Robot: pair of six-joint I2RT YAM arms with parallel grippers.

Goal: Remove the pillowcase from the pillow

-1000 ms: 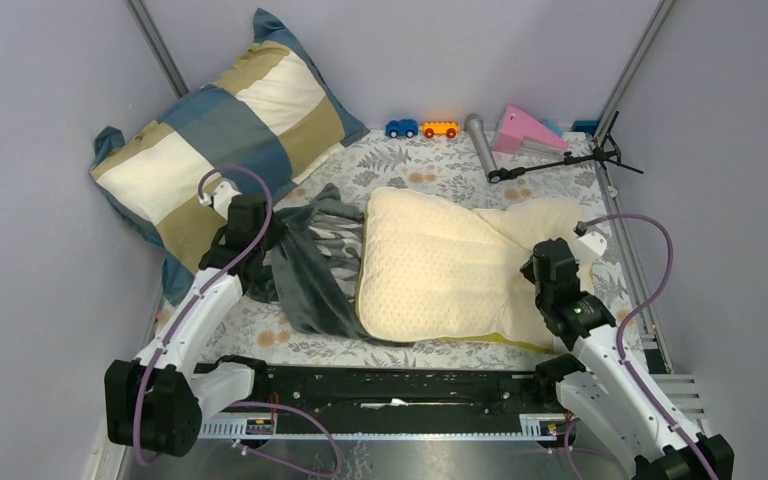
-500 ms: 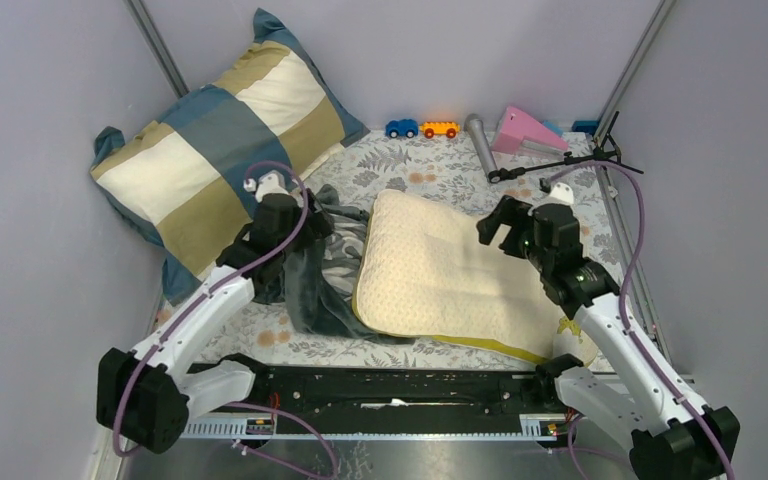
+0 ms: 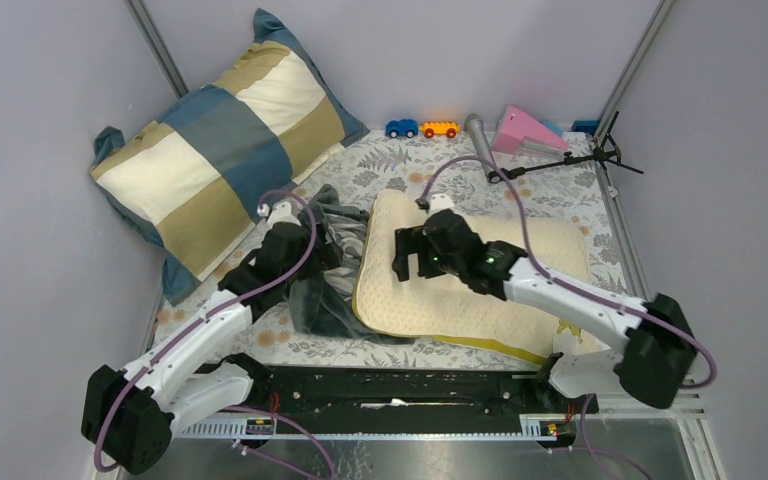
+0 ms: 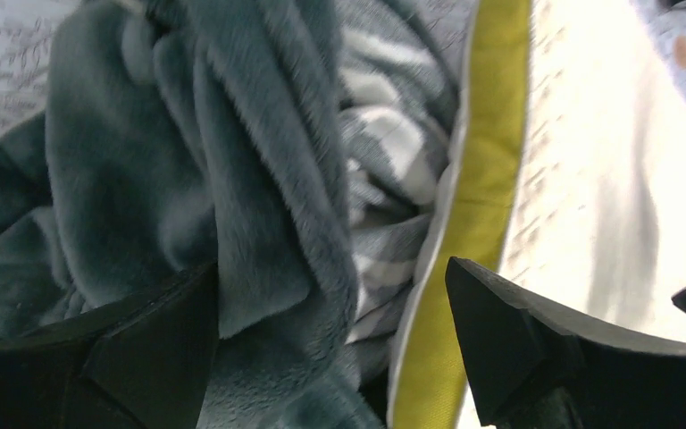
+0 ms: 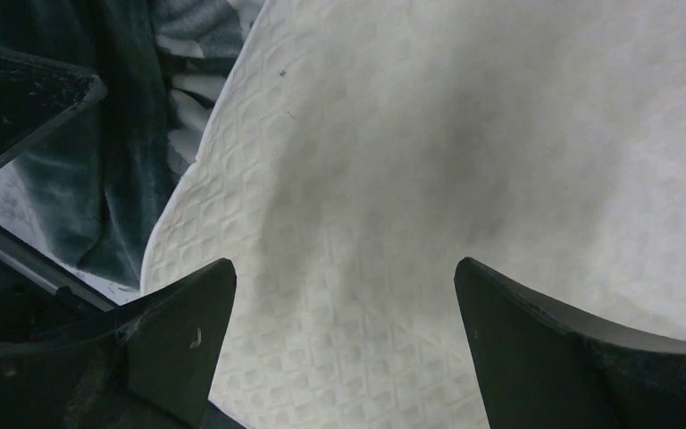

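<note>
Plainly, one pillow (image 3: pixel 415 300) and one pillowcase (image 3: pixel 318 300); left gripper (image 4: pixel 330 273) and right gripper (image 5: pixel 344 268) both gape wide.

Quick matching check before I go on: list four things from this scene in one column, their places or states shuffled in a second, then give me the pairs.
Things:
1. pillowcase
2. pillow
3. cushion
4. right gripper

Places or states:
A. propped in the far-left corner
B. jaws open, over the pillow's left part
C. bunched up along the pillow's left edge
D. lying flat, cream top bare

Pairs: 1-C, 2-D, 3-A, 4-B
</note>
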